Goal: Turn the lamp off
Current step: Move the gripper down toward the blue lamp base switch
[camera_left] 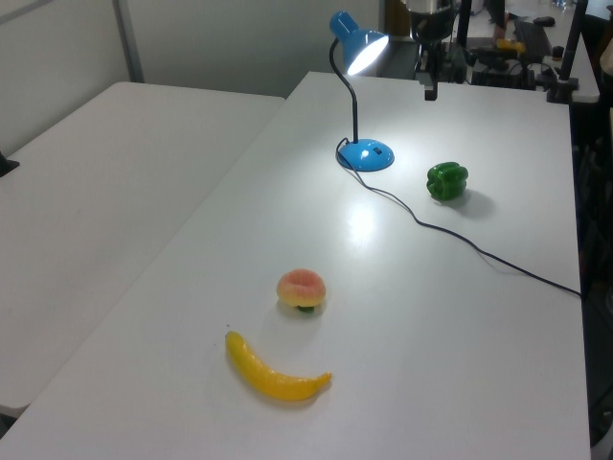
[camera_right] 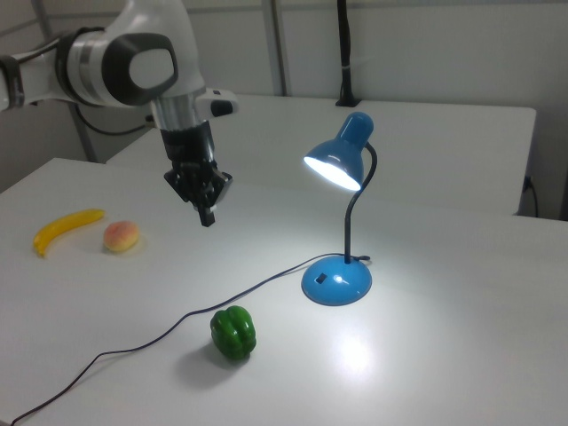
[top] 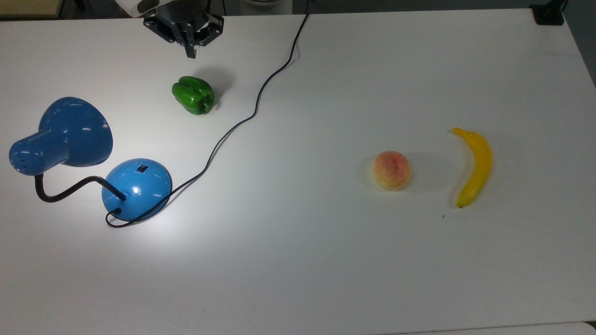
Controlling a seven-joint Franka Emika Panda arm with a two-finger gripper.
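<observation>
Pincer point(top: 191, 52): my fingers are together, holding nothing, above the bench point(top: 326, 260) near the pepper point(top: 193, 95).
Lamp point(top: 137, 188): lit, at the top view's left, well apart from me.

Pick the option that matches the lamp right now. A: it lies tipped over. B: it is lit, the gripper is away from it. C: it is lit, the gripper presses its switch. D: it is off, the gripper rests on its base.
B: the lamp glows under its shade, and the gripper hangs in the air, apart from it.
</observation>
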